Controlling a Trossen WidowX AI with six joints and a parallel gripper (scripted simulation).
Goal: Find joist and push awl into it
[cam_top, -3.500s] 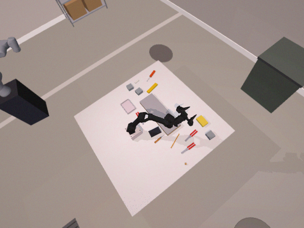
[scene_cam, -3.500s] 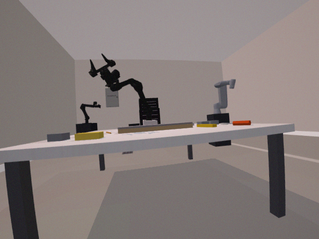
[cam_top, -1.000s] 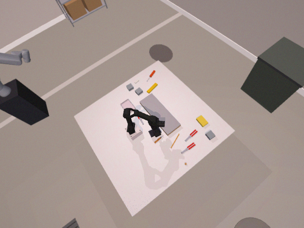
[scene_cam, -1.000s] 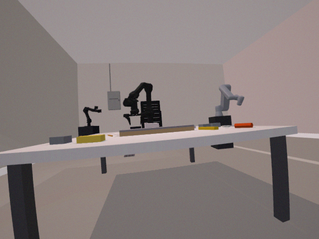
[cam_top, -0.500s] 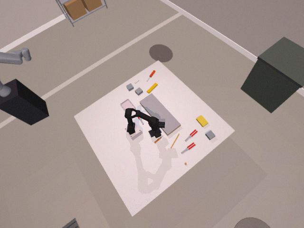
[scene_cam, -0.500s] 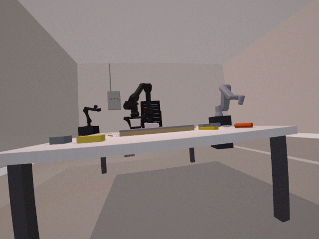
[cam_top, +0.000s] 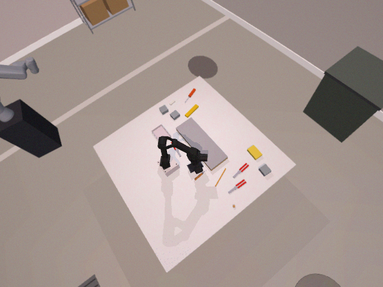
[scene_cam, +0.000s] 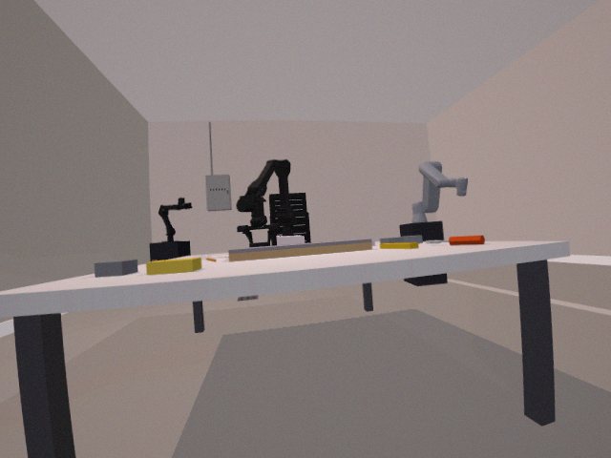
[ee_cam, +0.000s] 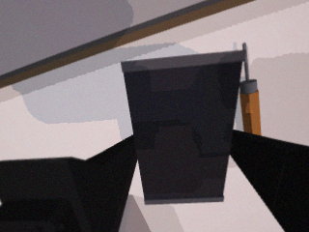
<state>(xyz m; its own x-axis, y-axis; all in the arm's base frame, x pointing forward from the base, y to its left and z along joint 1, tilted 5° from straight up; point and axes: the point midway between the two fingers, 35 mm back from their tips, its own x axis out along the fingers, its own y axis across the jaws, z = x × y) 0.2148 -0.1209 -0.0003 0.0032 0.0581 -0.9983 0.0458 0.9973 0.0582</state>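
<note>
The stud finder [ee_cam: 179, 111], a dark flat rectangular block, lies on the white table just off the near edge of the grey floor panel [cam_top: 202, 139] [scene_cam: 301, 248] [ee_cam: 58, 29]. My gripper [cam_top: 195, 168] [scene_cam: 254, 238] [ee_cam: 179, 136] is down over it, with one finger touching each long side, so it is shut on the stud finder. In the top view the arm hides the stud finder. The awl [cam_top: 198, 176] [ee_cam: 251, 111], with an orange-brown handle and thin metal shaft, lies on the table right beside the stud finder. The pale pink tray [cam_top: 160, 131] sits behind the arm's base.
A pencil [cam_top: 220, 177], two red-handled pliers [cam_top: 240, 170] [cam_top: 237, 186], yellow blocks [cam_top: 254, 152] [cam_top: 191, 110], grey blocks [cam_top: 264, 169] [cam_top: 175, 115] and an orange screwdriver [cam_top: 190, 94] lie around the panel on the table [cam_top: 130, 185].
</note>
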